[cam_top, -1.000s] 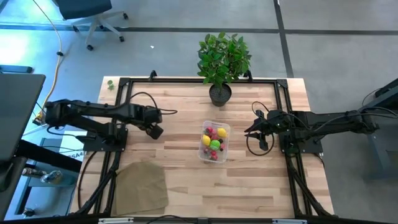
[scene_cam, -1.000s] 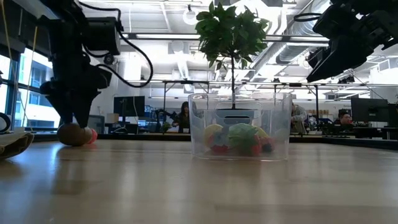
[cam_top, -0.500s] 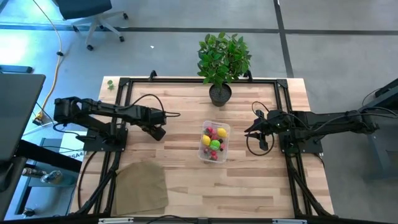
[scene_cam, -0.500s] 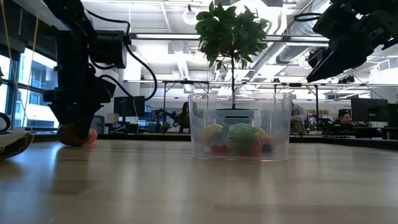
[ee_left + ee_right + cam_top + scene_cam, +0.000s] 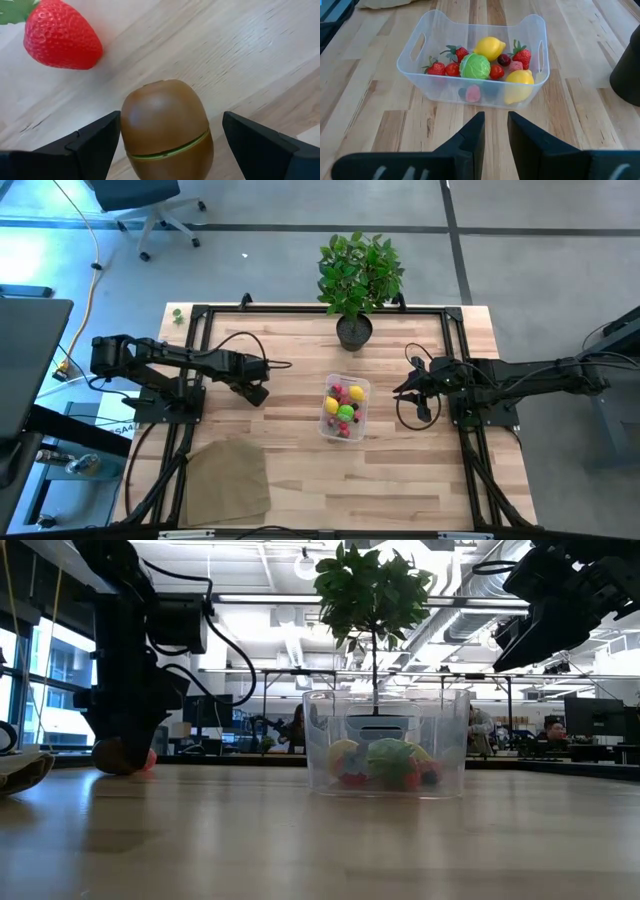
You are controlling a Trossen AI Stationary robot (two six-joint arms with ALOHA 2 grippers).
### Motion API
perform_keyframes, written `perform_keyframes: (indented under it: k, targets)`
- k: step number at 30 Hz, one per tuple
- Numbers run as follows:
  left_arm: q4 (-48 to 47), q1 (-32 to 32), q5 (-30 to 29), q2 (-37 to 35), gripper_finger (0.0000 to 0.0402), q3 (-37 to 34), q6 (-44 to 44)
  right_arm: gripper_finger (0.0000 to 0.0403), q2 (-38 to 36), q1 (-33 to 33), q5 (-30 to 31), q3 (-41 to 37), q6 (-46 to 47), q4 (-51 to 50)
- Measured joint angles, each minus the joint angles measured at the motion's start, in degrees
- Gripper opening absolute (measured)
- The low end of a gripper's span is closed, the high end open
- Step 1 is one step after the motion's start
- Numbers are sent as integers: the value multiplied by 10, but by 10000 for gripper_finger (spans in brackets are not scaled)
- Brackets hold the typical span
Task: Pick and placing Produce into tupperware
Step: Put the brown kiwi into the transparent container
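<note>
- I see my left gripper (image 5: pixel 167 142) low over the light wooden desk (image 5: pixel 300 490), its fingers spread wide on either side of a brown egg-shaped toy kiwi (image 5: pixel 166 127) without pinching it.
- A red toy strawberry with a green leaf top (image 5: pixel 61 36) lies on the desk just beyond the kiwi, apart from it.
- The clear plastic rectangular container with rounded corners (image 5: pixel 345 408) sits mid-desk, holding two yellow lemons (image 5: pixel 490 48), a green cabbage (image 5: pixel 475 66) and several red pieces.
- My right gripper (image 5: pixel 495 131) hangs raised to the container's right, fingers nearly together and empty.
- A leafy green potted plant (image 5: pixel 358 275) stands behind the container; a flat tan-brown cloth (image 5: pixel 225 478) lies at the front left.
</note>
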Motion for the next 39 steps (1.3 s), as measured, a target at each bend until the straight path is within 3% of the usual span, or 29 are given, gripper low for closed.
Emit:
perform_keyframes:
  k: [19, 32, 39]
  targets:
    - [56, 0, 16, -2, 333, -40, -3, 73, 0, 0, 0, 0, 0, 0]
    - [63, -1, 15, -1, 226, -41, -48, 73, 0, 0, 0, 0, 0, 0]
    - [63, -1, 11, -1, 253, -41, -47, 73, 0, 0, 0, 0, 0, 0]
